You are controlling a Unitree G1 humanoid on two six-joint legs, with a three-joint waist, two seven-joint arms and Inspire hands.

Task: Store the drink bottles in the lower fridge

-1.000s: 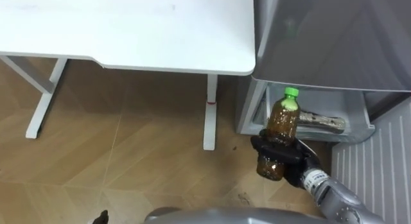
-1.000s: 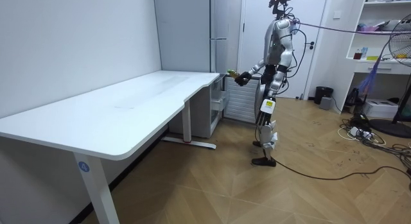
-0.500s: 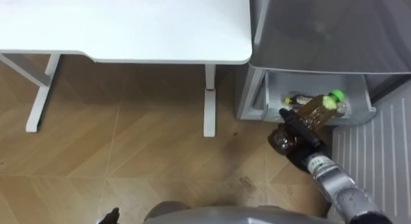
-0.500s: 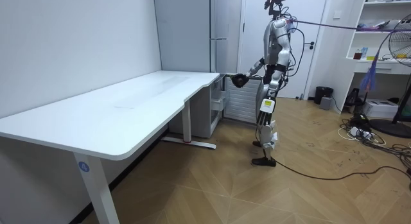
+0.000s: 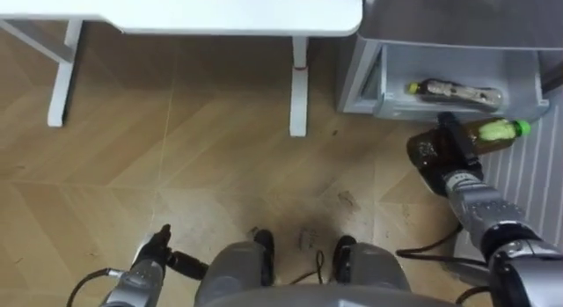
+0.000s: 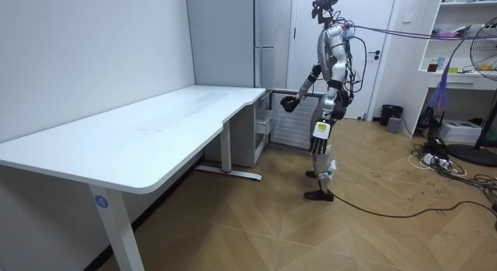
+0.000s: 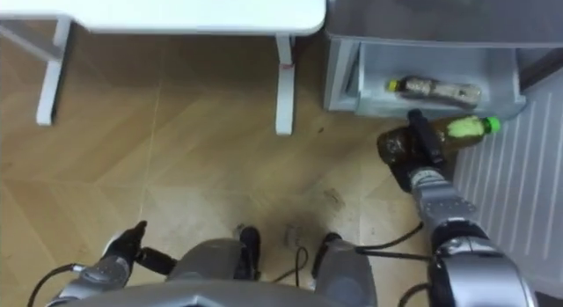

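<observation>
Right hand (image 5: 456,153) curled round brown plastic bottle (image 5: 491,131) with green cap, tilted nearly flat, just in front of pale, open lower fridge drawer (image 5: 376,83). Second brown bottle (image 5: 453,92) lying inside drawer. Left hand (image 5: 151,259) well left of drawer, fingers relaxed, over herringbone wood floor (image 5: 220,166).

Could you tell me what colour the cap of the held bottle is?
Green: the cap of the bottle shows best in the left eye view.

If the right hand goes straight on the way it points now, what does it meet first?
Probably the open fridge drawer, where a lying bottle rests; depth is unclear. The right hand holds a green-capped bottle.
</observation>
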